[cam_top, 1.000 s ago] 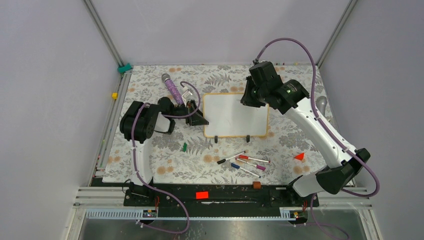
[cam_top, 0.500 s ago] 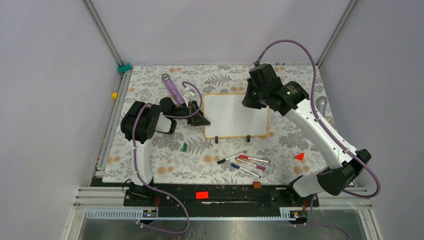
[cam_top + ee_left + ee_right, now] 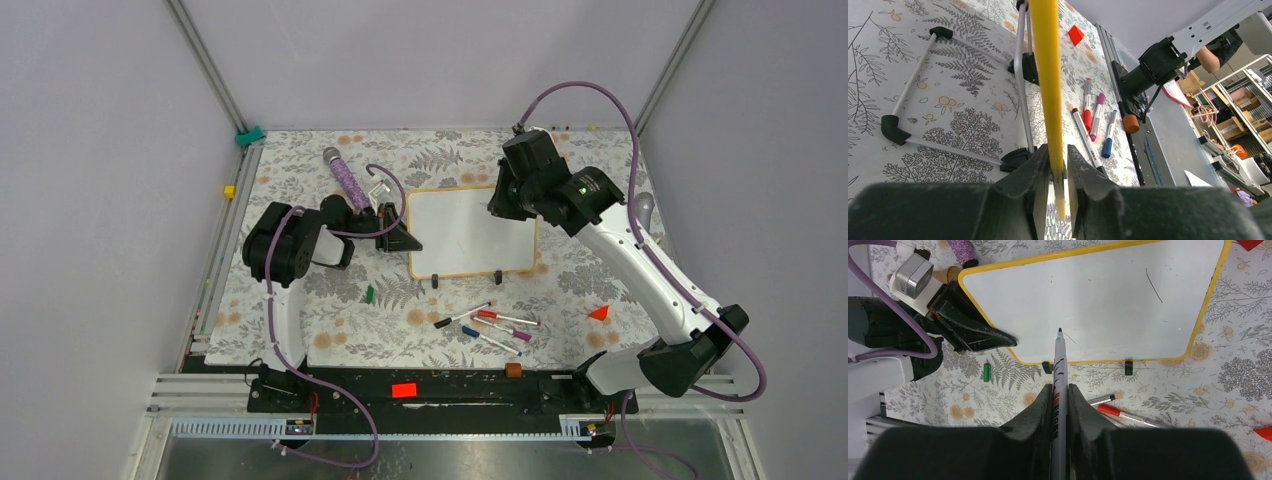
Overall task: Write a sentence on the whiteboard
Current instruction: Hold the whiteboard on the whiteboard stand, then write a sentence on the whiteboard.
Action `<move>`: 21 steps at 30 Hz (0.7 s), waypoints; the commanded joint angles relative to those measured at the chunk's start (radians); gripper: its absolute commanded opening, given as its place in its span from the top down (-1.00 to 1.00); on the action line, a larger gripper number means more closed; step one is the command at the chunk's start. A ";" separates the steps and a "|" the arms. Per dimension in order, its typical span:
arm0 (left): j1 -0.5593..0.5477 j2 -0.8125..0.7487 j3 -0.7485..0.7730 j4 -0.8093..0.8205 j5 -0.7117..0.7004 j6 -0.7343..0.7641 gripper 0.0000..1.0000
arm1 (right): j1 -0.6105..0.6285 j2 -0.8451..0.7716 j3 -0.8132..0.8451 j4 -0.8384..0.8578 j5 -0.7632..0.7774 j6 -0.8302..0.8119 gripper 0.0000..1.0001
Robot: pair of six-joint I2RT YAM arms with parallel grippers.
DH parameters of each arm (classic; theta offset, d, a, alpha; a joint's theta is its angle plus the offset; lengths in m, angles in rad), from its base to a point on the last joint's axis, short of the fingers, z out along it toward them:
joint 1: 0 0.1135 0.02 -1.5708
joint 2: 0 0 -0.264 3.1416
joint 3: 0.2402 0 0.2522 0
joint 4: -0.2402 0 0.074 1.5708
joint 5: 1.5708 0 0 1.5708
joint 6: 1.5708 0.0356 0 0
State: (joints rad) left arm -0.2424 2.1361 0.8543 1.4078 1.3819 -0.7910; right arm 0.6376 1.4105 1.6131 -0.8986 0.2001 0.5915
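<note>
As left gripper [image 3: 1056, 159] clamps whiteboard [image 3: 1108, 300], right gripper [image 3: 1060, 392] holds marker [image 3: 1060, 362] above.

White across the whiteboard [image 3: 1108, 300], yellow along its frame (tan from overhead). Black on the right pincer [image 3: 1060, 390]; in its grip, pale grey on the marker [image 3: 1059, 365], black and red print, dark green tip. Left of it, green on a cap [image 3: 986, 372]. Black too on the left pincer [image 3: 1060, 160]; beneath it, pale cloth [image 3: 948, 115] printed with grey ferns and orange blossoms; ahead, red, magenta, blue on loose pens [image 3: 1087, 112].

no readable text on whiteboard [image 3: 1098, 300], marker [image 3: 1060, 362]
</note>
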 commanded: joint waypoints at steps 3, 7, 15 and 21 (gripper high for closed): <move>-0.007 0.015 0.038 0.066 0.036 -0.006 0.91 | 0.011 -0.001 0.029 0.013 0.018 -0.020 1.00; -0.009 0.016 0.037 0.068 0.040 0.004 1.00 | 0.011 0.005 0.042 0.013 0.016 -0.031 1.00; -0.009 0.017 0.017 0.067 0.019 0.000 1.00 | 0.010 0.016 0.060 0.013 -0.001 -0.038 1.00; -0.012 -0.065 -0.112 0.068 -0.125 0.075 1.00 | 0.017 0.008 0.035 0.027 -0.011 -0.038 1.00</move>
State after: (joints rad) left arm -0.2470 2.1532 0.8284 1.4101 1.3468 -0.8062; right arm 0.6395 1.4261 1.6325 -0.8982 0.1925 0.5720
